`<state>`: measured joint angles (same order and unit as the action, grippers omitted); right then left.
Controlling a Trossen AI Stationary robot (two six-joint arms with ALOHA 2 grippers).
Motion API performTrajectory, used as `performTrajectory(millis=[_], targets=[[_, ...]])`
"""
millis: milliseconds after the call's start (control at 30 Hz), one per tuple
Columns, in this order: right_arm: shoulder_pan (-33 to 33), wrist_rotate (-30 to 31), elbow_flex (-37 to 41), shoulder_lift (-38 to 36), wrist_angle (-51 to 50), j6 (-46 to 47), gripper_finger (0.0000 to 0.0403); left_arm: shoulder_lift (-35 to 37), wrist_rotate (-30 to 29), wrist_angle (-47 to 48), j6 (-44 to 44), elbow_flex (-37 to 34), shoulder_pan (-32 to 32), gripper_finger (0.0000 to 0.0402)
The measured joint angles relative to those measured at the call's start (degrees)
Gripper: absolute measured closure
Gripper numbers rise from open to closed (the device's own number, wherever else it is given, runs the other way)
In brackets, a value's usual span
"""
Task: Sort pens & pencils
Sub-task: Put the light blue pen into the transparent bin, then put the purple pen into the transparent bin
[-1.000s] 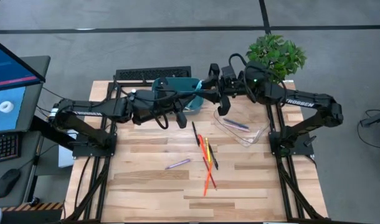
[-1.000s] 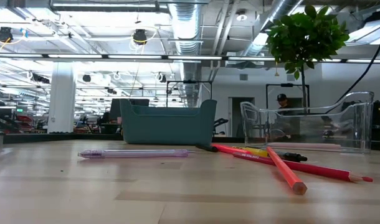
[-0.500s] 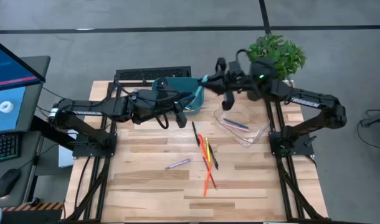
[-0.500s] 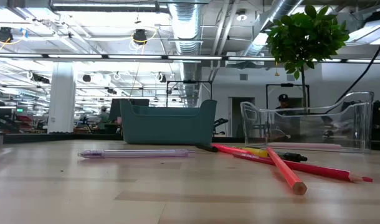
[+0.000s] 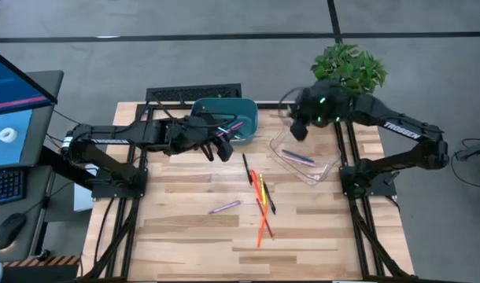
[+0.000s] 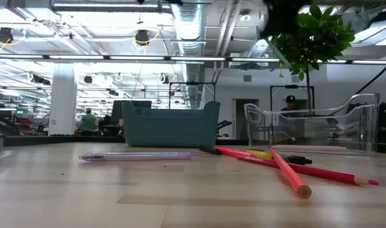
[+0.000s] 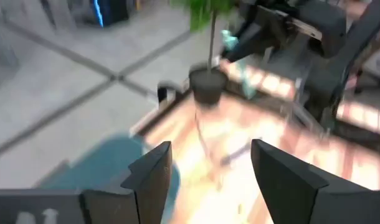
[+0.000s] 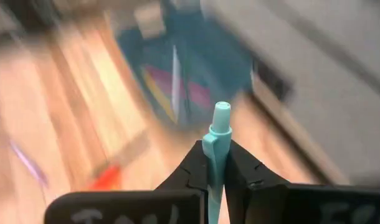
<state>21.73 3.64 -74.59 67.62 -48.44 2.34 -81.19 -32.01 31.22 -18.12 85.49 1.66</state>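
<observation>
Since the earlier frame, the right gripper [image 8: 216, 167] is being swung from the teal bin [image 5: 244, 110] towards the clear tray [image 5: 328, 169], a teal pen [image 8: 215, 152] being pinched. The left gripper [image 7: 209, 168] is being held spread beside the bin.

"TROSSEN" on the right arm [image 5: 400, 127]

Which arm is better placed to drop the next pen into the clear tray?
The right. Its claw is shut on a teal pen and hangs over the clear tray's far corner. The left claw is open and empty, over the teal bin.
</observation>
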Motion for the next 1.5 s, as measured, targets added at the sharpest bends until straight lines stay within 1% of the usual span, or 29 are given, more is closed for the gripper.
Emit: performTrajectory(millis=[67, 133, 333, 400, 533, 733, 833, 900, 1033, 1100, 1200, 1300, 1367, 1500], targets=[[-0.51, 1.86, 3.22, 0.65, -5.76, 1.92, 0.0369, -0.28, 1.42, 4.31, -2.86, 0.0, -0.12, 0.0196], [-0.91, 2.03, 8.15, 1.09, -7.1, 3.1, 0.0369, -0.51, 2.43, 8.47, -5.17, -0.02, -0.12, 0.0202], [0.06, 2.26, 24.29, 1.06, 0.09, 8.56, 0.0369, -0.54, 7.65, 15.72, -10.41, -0.39, 0.14, 0.0213], [0.6, 2.39, 27.61, 1.06, 2.35, 10.0, 0.0368, -0.54, 8.84, 17.16, -11.36, -0.39, 0.46, 0.0214], [0.56, 2.71, 31.28, 1.06, 4.11, 11.15, 0.0342, -0.54, 9.77, 19.28, -12.86, -0.39, 1.75, 0.0214], [0.6, 2.5, 33.07, 1.06, 5.43, 11.17, 0.0327, -0.54, 10.02, 21.82, -14.78, -0.39, 4.18, 0.0214], [0.53, 1.34, 33.1, 1.06, 5.72, 10.91, 0.0308, -0.54, 10.31, 22.93, -15.77, -0.42, 5.56, 0.0214], [0.49, 0.43, 33.1, 1.06, 5.84, 10.86, 0.0285, -0.54, 10.35, 23.18, -16.15, -0.42, 6.36, 0.0214], [0.53, 0.26, 33.08, 1.06, 6.0, 11.12, 0.0223, -0.65, 10.3, 23.78, -17.96, -0.42, 7.89, 0.0214], [0.53, 0.0, 32.4, 0.91, 5.87, 11.52, 0.0196, -1.83, 10.32, 24.0, -18.39, -0.39, 8.66, 0.0214], [0.28, -0.9, 30.08, -0.48, 5.94, 11.93, 0.017, -5.69, 10.82, 25.69, -18.67, -0.39, 10.19, 0.0214], [-0.43, -1.03, 28.19, -2.02, 5.43, 12.25, 0.0165, -11.5, 12.95, 26.18, -19.31, -0.42, 11.64, 0.0214], [-0.89, -1.04, 27.22, -3.19, 5.84, 12.25, 0.0168, -15.98, 16.07, 26.03, -18.78, -0.42, 12.68, 0.0214], [-0.97, -1.07, 26.43, -4.9, 5.55, 12.25, 0.0179, -24.87, 24.18, 24.8, -15.55, -0.44, 14.85, 0.0214]])
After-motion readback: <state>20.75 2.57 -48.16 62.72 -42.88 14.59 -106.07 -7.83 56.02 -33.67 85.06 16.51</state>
